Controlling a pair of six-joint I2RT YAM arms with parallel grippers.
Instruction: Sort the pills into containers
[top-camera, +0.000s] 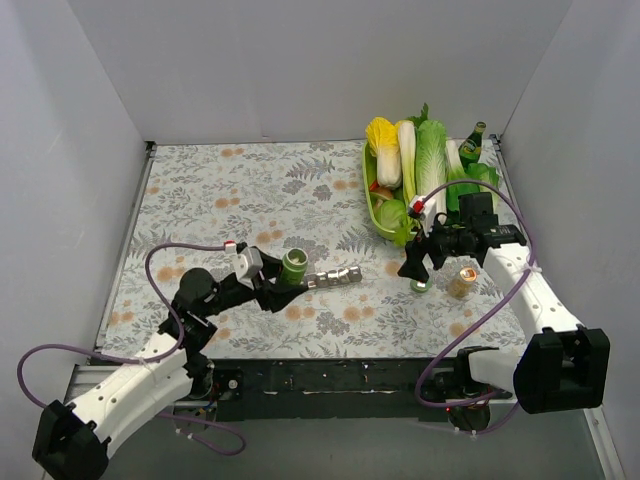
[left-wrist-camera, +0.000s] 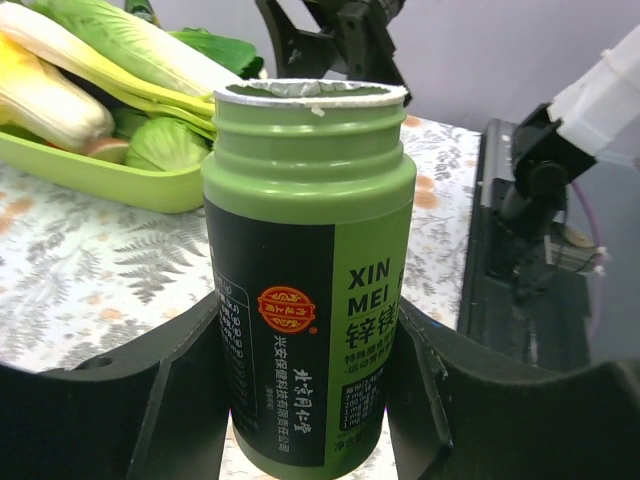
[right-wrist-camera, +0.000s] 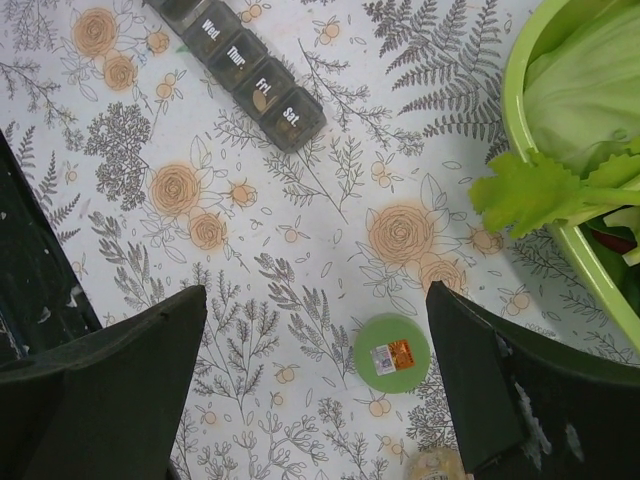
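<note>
Pill box (top-camera: 337, 277): a narrow silver-grey strip of small lidded compartments lying flat on the flowered tablecloth (top-camera: 250, 190), about mid-table. The right wrist view reads Wed., Thur., Fri. and Sat. on its lids, and a tan shape shows through the Fri. lid.
Left gripper (left-wrist-camera: 310, 350): clamped on the green bottle (left-wrist-camera: 305, 280), one black finger against each side of its lower body, just left of the pill box.
Green bottle: uncapped, with torn silvery foil around its rim. It is held upright at the left end of the pill box; whether the two touch cannot be told.
Right gripper (right-wrist-camera: 316, 290): fingers spread wide with nothing between them, hanging over the tablecloth to the right of the pill box.
Green cap (right-wrist-camera: 391, 357): flat on the cloth right of the pill box, below the spread fingers, a small sticker on top.
Small amber bottle (top-camera: 461, 283): upright, further right than the cap.
Tray (top-camera: 372, 200): lime green, holding leafy vegetables, behind and right of the pill box.
</note>
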